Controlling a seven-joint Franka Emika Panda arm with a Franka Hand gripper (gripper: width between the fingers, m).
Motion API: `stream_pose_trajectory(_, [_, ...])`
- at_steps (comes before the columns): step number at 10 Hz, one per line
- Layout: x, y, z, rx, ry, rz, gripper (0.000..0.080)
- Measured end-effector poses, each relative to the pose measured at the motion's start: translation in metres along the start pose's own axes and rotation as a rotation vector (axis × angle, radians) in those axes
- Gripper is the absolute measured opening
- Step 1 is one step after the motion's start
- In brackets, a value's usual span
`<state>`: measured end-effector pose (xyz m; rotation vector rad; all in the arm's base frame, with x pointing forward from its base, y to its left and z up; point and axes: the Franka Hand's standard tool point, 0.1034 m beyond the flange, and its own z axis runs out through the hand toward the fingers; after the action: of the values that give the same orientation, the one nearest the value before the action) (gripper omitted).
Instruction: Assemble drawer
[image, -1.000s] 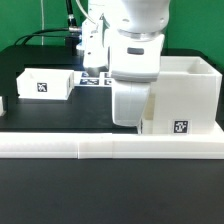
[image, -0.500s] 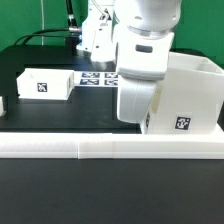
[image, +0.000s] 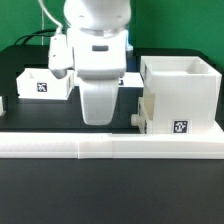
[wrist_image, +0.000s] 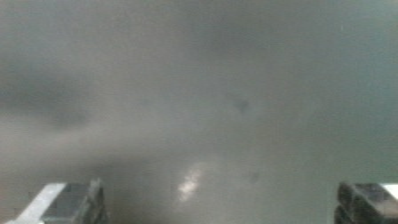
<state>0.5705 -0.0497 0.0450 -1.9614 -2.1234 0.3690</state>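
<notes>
Jaws spread wide, empty; arm (image: 98, 60) pointing straight down over table (image: 40, 115), between small tray (image: 45, 85) and shell (image: 182, 95).

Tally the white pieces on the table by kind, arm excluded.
Large shell: 1
Open-top trays: 2, a loose tray and a seated tray low in the shell, knob out
Long rail: 1
Cut-off edge piece, kind unclear: 1
Total: 5
</notes>
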Motion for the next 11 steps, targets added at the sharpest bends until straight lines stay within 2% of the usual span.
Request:
stream_pose_trajectory(2, [-0.009,-0.013,-0.015,-0.078,-0.006,0.020,0.0649])
stream_pose_trajectory(3, [-0.010,-0.028,-0.017,-0.108,-0.005,0.031,0.0649])
stream_pose_trajectory(4, [-0.009,-0.047,-0.014,-0.120,0.004,0.056,0.0649])
stream_pose_trajectory(6, [-0.009,-0.083,0.003,-0.132,0.024,0.090,0.0649])
stream_pose_trajectory(7, [-0.009,-0.089,0.009,-0.122,0.027,0.090,0.0649])
stream_pose_trajectory(11, [-0.008,-0.088,0.009,-0.121,0.039,0.246,0.0649])
